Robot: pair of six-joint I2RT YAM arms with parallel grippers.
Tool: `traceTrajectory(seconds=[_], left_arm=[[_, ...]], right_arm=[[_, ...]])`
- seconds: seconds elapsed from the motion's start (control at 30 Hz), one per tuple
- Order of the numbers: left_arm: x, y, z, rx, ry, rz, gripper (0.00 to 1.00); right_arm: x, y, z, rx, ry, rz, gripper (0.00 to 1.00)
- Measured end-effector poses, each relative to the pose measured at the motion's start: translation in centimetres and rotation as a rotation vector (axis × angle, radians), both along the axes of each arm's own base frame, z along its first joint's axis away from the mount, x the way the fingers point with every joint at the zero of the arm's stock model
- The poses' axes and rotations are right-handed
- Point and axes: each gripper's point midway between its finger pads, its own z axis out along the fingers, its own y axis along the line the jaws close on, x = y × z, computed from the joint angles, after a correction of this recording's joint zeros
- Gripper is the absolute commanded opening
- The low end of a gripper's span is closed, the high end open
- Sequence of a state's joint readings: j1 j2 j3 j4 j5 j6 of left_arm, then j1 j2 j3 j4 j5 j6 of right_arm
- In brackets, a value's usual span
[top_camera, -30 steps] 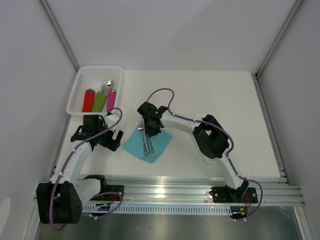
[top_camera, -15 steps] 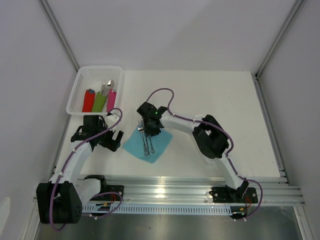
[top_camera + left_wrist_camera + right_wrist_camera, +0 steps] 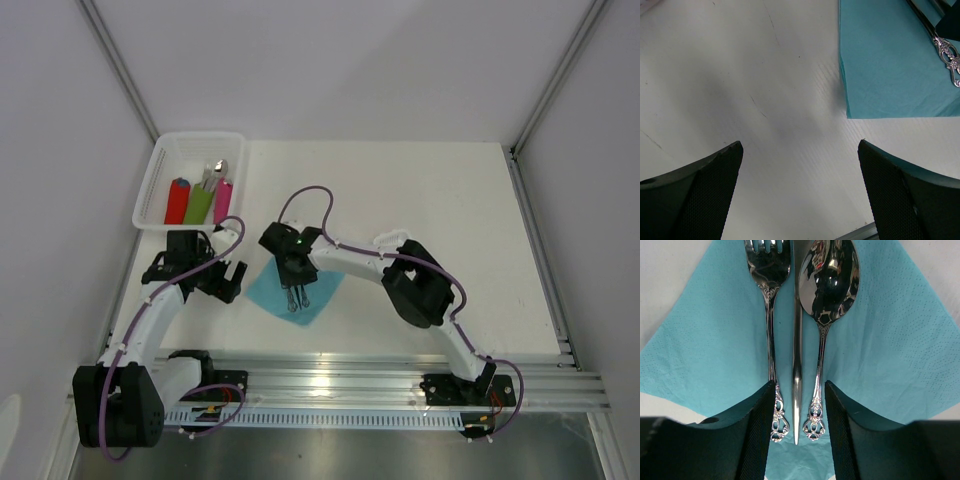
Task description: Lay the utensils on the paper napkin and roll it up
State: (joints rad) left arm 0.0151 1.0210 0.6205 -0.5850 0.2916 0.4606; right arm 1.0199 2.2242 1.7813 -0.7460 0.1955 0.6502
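Observation:
The teal paper napkin (image 3: 262,291) lies flat on the white table, in front of both arms. Three silver utensils (image 3: 298,301) lie side by side on it: a fork (image 3: 769,315), a slim middle piece (image 3: 797,340) and a spoon (image 3: 829,280). My right gripper (image 3: 799,385) stands open low over their handle ends, one finger on either side of the ornate handles. My left gripper (image 3: 800,150) is wide open over bare table, just left of the napkin (image 3: 885,65), and holds nothing. One ornate handle end (image 3: 947,52) shows at the far right of the left wrist view.
A white basket (image 3: 160,170) at the back left holds red, green and pink rolled napkins (image 3: 198,200) with cutlery tips poking out. An aluminium rail (image 3: 380,385) runs along the table's near edge. White walls close in the sides and back.
My right gripper has opened from nearly shut, leaving the utensils lying on the napkin, and its wrist has shifted slightly left and nearer. The left arm has not moved.

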Motion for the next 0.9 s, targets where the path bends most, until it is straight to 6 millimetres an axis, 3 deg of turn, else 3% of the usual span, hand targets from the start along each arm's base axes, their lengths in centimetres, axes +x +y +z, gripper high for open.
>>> traceTrajectory(seconds=[0.9], left_arm=[[-0.07, 0.0, -0.4, 0.0, 0.018, 0.0, 1.0]], right_arm=[[-0.72, 0.66, 0.45, -0.026, -0.005, 0.054, 0.53]])
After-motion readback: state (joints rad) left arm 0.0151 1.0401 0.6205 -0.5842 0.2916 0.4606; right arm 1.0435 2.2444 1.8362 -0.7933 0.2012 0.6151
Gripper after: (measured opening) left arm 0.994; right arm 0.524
